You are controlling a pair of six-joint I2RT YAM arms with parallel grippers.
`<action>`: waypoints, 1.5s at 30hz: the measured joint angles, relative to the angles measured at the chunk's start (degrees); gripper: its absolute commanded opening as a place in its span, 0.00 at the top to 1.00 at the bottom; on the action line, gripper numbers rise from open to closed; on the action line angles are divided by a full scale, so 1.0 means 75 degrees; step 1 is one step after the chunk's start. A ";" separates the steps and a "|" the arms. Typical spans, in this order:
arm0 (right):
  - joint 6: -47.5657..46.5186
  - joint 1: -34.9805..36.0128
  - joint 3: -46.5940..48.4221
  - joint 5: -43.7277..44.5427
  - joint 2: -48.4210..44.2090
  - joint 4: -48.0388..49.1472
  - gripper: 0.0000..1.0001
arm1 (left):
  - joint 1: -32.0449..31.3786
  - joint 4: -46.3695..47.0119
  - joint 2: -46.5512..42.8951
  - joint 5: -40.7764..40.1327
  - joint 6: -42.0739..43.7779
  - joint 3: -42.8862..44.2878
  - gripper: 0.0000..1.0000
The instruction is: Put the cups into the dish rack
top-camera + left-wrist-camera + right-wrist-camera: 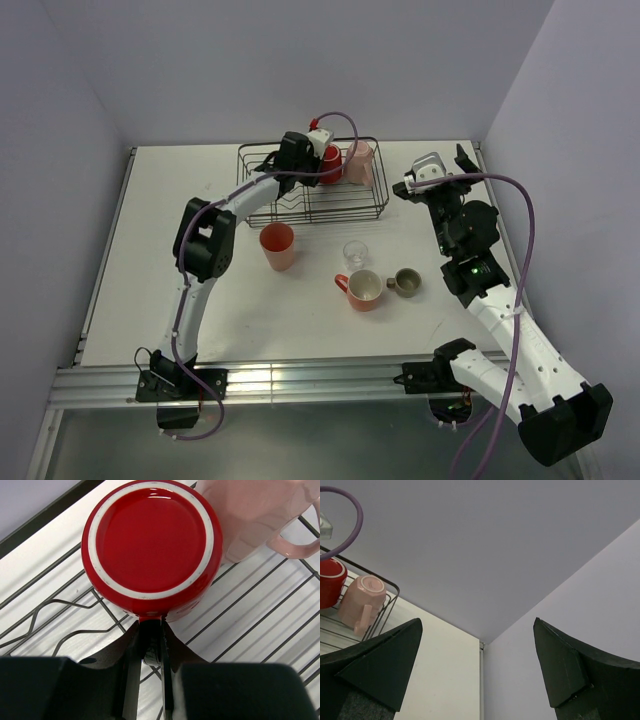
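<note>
A: Status at left gripper?
B: Pressed nearly together, apparently pinching the handle of the red mug. Mug base up, directly ahead of the fingertips, down among the wires of the rack. Touching or just short of the pink mug, ahead and to the right; cannot tell which.

A: Seated?
B: Judged seated or nearly so. Rim hidden underneath, so not confirmed.

A: Release how?
B: Open slowly, only enough to clear the handle. Then back straight off along the finger line, slightly upward. No sideways sweep: risk of dragging the handle and rocking the mug into the pink one. Mind the bent wires below and left of the fingers on withdrawal.

A: Right gripper?
B: Spread wide, holding nothing, tilted up toward the wall corner, rack off to its left.

A: Left to load?
B: Tumbler, glass, orange mug, grey mug. All on the table, well behind the left gripper, toward the arm bases.
</note>
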 measured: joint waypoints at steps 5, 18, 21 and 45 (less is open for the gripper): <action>0.0003 0.0000 0.0000 -0.0003 0.0047 0.0000 0.00 | -0.0006 0.0093 0.0017 -0.0073 0.0105 -0.0044 1.00; 0.0006 0.0000 0.0000 -0.0003 0.0114 -0.0006 0.00 | -0.0058 0.0414 0.0227 -0.0175 0.0411 -0.0044 1.00; 0.0029 0.0000 0.0000 -0.0006 0.0114 -0.0015 0.00 | -0.0064 0.0440 0.0230 -0.0198 0.0478 -0.0044 1.00; 0.0178 0.0000 0.0009 -0.0131 0.0221 -0.0286 0.00 | -0.0134 0.0819 0.0213 -0.0659 0.0595 -0.0262 0.79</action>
